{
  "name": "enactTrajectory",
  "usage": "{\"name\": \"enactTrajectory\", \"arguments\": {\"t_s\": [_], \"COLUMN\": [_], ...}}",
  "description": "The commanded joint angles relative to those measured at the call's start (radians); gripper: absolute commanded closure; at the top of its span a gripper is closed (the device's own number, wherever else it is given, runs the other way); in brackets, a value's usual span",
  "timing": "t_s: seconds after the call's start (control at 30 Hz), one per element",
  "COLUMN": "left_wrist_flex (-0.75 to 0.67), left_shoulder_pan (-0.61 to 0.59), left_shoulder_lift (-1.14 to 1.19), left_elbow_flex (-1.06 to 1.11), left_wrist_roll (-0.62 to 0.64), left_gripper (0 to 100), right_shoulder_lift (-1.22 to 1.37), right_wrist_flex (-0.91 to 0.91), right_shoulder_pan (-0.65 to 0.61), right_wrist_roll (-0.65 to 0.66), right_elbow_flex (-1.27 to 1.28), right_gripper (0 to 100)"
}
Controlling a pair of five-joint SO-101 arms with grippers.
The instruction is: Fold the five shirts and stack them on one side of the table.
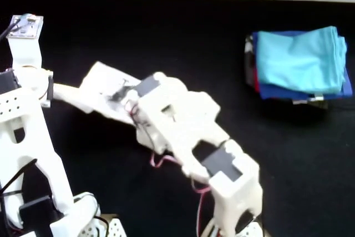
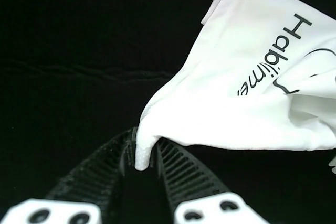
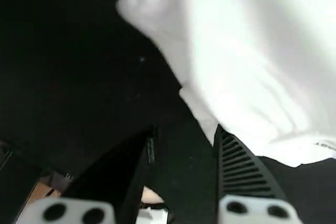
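I am clamping the left gripper (image 2: 144, 156) on the white printed cotton shirt (image 2: 247, 77), the right gripper (image 3: 185, 134) hanging jaws apart. My thin corner bite is risking slipping free.

The white shirt (image 2: 252, 77) was soft, matt cloth, smooth-faced, its pinched corner finely dimpled. The left gripper (image 2: 143, 153) and right gripper (image 3: 184, 135) showed ribbed black plastic fingers (image 2: 184, 170) on smooth white plastic mounts. Matt black cloth, faintly creased, covered the table (image 1: 166, 31). Near its right edge, the stack of folded shirts (image 1: 299, 62) was smooth cloth with a slight sheen.
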Motion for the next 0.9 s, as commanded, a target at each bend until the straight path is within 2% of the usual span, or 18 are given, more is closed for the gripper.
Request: {"name": "enactTrajectory", "arguments": {"t_s": [0.0,0.1,0.2,0.47,0.53,0.67,0.87], "left_wrist_flex": [-0.018,-0.018,-0.018,-0.018,-0.018,-0.018,-0.02], "left_shoulder_pan": [-0.01,-0.01,-0.007,-0.005,-0.007,-0.01,-0.005], "left_shoulder_lift": [-0.015,-0.015,-0.015,-0.015,-0.015,-0.015,-0.015], "left_elbow_flex": [-0.018,-0.018,-0.018,-0.016,-0.016,-0.015,-0.01], "left_wrist_roll": [-0.008,-0.008,-0.008,-0.008,-0.008,-0.009,-0.009], "left_gripper": [99,99,99,99,99,99,99], "right_shoulder_lift": [0.045,0.085,0.101,0.101,0.084,-0.021,-0.269], "right_wrist_flex": [-0.096,-0.119,-0.102,0.159,0.166,0.165,0.16], "right_shoulder_pan": [0.188,0.317,0.383,0.39,0.381,0.3,0.081], "right_wrist_roll": [0.008,0.006,0.005,-0.017,-0.029,-0.012,0.012], "right_elbow_flex": [-0.061,-0.171,-0.28,-0.601,-0.627,-0.513,-0.122], "right_gripper": [83.3,83.3,83.3,83.0,81.3,80.8,80.8]}}
